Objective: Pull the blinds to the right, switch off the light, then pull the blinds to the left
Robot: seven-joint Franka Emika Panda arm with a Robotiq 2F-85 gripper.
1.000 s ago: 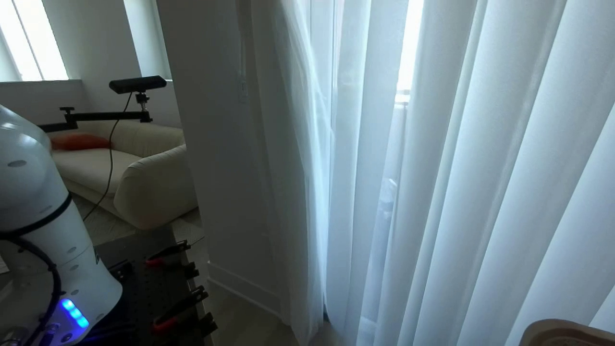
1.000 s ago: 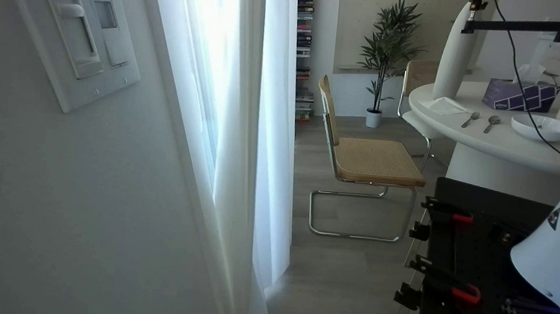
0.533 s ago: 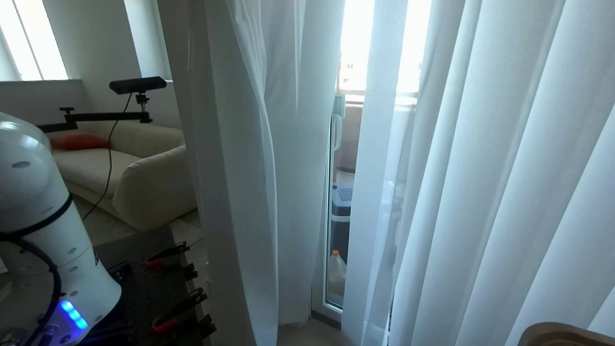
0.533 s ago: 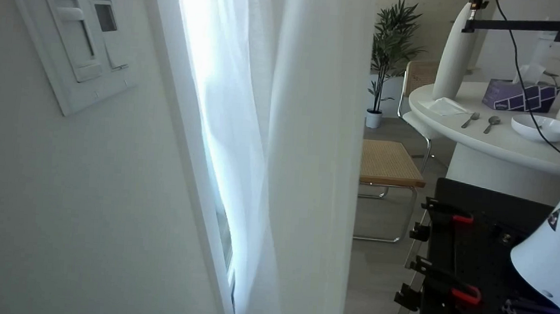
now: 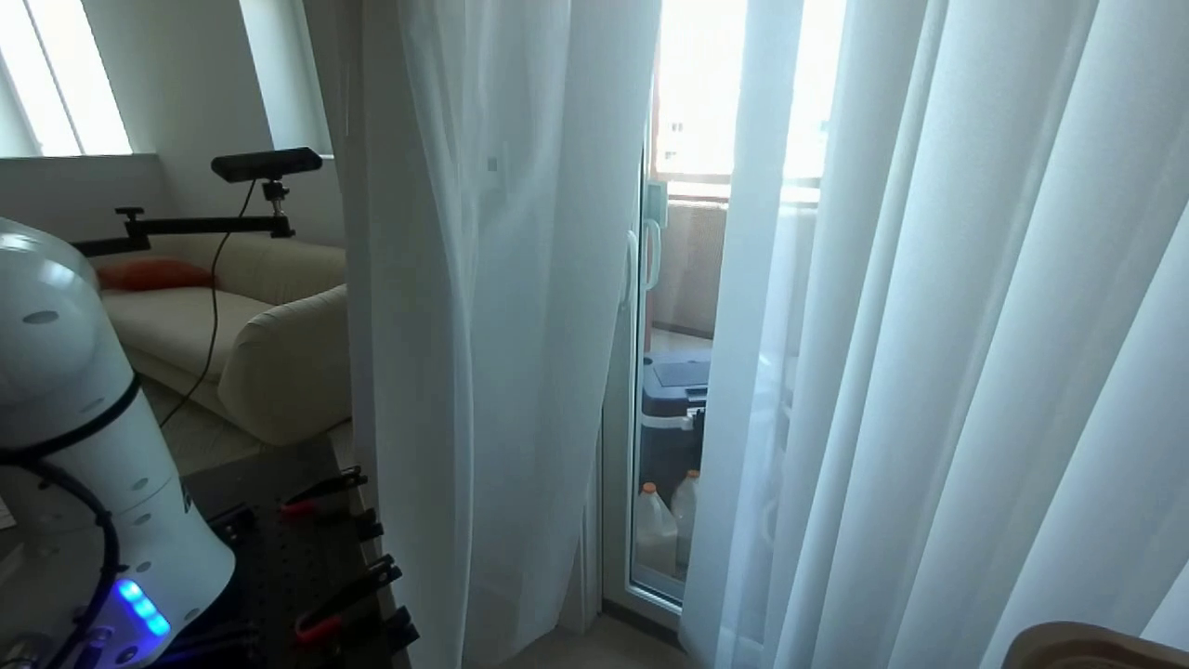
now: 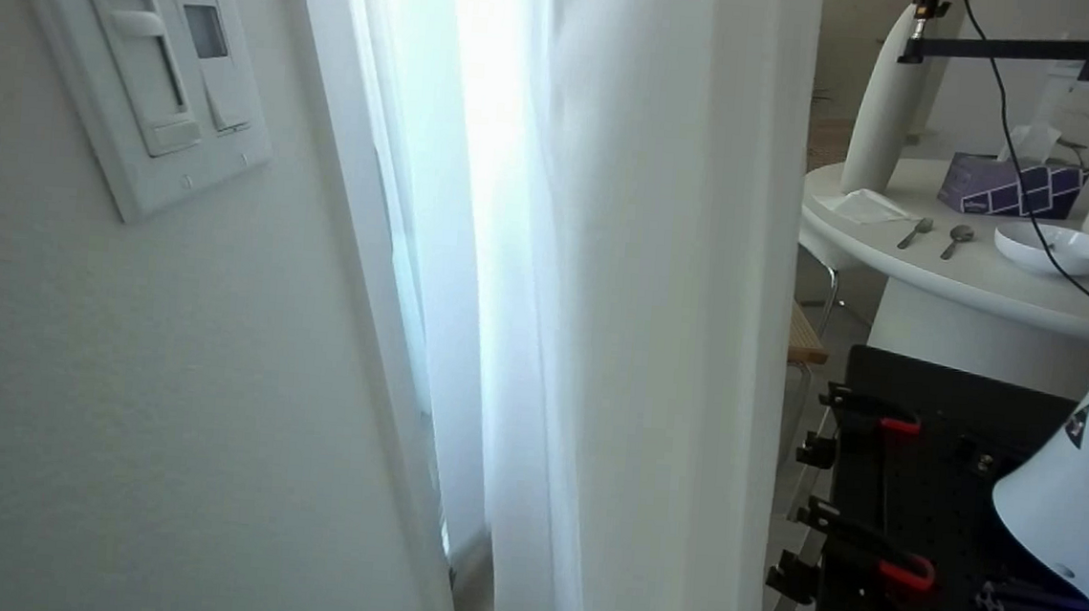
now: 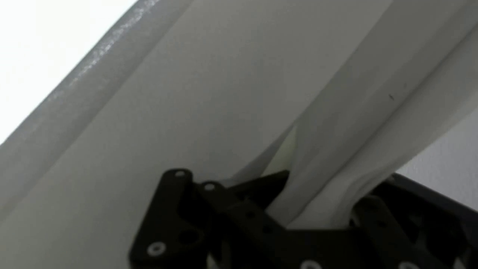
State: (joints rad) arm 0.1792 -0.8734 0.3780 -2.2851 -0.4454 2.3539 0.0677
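Wrist view: the end effector (image 7: 317,209) pinches a gathered bunch of the blinds (image 7: 186,104), its black jaws standing nearly together on the cloth. Above the grip the white fabric fans out in slanting folds; past its hem, bright white fills the upper left corner.

In an exterior view the blinds hang in long pleats, as two sections. The smaller one bellies out near the robot arm (image 5: 102,390), narrowing toward the floor; the broader one fills the right side of the frame. Through the gap between them show a white-framed glass door (image 5: 618,520), a dark lidded box (image 5: 671,395) and two jugs (image 5: 656,534) with orange caps. Behind the arm stands a cream sofa (image 5: 297,362) with a reddish cushion (image 5: 153,272), one end hidden by the cloth.

In an exterior view the switch plate (image 6: 115,137) is mounted on the wall (image 6: 164,394), upper left, with bare wall between it and the cloth. It carries a slider (image 6: 138,23) and, just beside that, a rocker (image 6: 226,96). The blinds drop down the middle, in front of most of a chair (image 6: 805,343). A round table (image 6: 987,279) bears a bowl (image 6: 1056,250), a fork (image 6: 915,234), a spoon (image 6: 958,237) and a purple tissue box (image 6: 1010,192). The arm's base, lit blue, stands on a black platform (image 6: 941,386) with red-handled clamps (image 6: 909,573).
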